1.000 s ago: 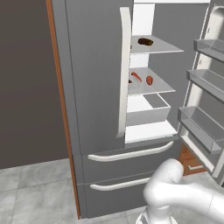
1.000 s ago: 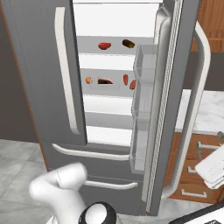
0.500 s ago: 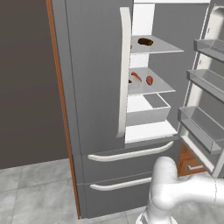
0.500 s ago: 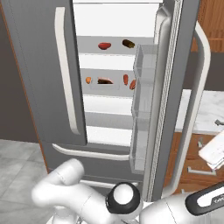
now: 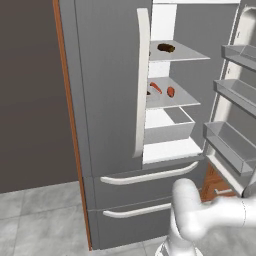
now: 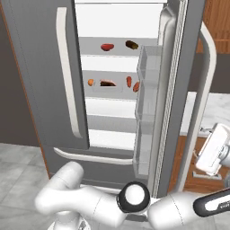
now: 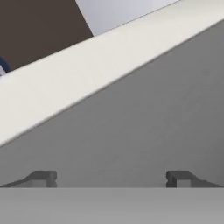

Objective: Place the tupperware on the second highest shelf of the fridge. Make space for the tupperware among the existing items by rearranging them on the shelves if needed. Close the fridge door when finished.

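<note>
The fridge [image 5: 110, 100] stands with its left door shut and its right door [image 6: 173, 90] swung open. On the upper visible shelf [image 6: 119, 50] lie a red lump [image 6: 107, 46] and a dark brown one [image 6: 131, 44]. The shelf beneath it [image 5: 172, 100] carries several small items, among them an orange one [image 6: 91, 82], a dark brown one [image 6: 108, 83] and a red one [image 6: 129, 81]. The tupperware is out of view. My white hand [image 6: 214, 149] hangs to the right of the open door, outside the fridge. The gripper [image 7: 111, 178] is open, with nothing between its fingertips [image 7: 43, 177].
Grey bins [image 5: 235, 145] line the inside of the open door. A white box drawer [image 5: 167, 125] sits under the shelves. Two drawers with horizontal handles [image 5: 150, 176] lie below. The hand faces a flat grey surface [image 7: 144, 122] edged by a pale strip [image 7: 87, 65]. Wooden cabinets [image 6: 193, 170] stand behind the door.
My arm has swung right and forward, so its elbow and forearm now cross the bottom of the right base view. The hand has risen a little beside the open door. The gripper stays open.
</note>
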Motion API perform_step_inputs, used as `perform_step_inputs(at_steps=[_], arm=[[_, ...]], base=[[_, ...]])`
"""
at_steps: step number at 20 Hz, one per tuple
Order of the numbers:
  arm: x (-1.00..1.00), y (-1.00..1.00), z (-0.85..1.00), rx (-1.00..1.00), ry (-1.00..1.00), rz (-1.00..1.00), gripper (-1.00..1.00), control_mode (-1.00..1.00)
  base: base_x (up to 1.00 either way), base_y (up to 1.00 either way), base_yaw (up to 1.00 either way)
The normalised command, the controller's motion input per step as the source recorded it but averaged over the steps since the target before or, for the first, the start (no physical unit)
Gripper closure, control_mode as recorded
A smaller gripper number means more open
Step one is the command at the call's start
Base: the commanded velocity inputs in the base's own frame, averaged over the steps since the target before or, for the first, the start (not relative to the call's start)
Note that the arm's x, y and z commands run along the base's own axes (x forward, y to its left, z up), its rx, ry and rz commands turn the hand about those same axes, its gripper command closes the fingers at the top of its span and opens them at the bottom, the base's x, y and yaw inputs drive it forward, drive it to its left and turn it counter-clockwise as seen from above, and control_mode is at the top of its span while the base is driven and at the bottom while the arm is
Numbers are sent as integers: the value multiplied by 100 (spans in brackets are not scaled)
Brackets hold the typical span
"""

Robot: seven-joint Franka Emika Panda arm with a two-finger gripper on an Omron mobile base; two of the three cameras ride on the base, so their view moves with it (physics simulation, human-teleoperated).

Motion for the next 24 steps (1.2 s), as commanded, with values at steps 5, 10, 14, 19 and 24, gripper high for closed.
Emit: perform_step_inputs(at_steps=[5, 10, 14, 19, 24], arm=[[-2, 100, 0, -3, -46, 41, -100, -100], [-5, 100, 0, -8, -66, 37, -100, -100], [-3, 100, 0, -6, -66, 30, -100, -100], [1, 100, 11, 0, -55, 11, -100, -100], [24, 87, 25, 0, -49, -7, -100, -100]], base=[[0, 0, 0], [0, 0, 0], [0, 0, 0], [0, 0, 0], [0, 0, 0]])
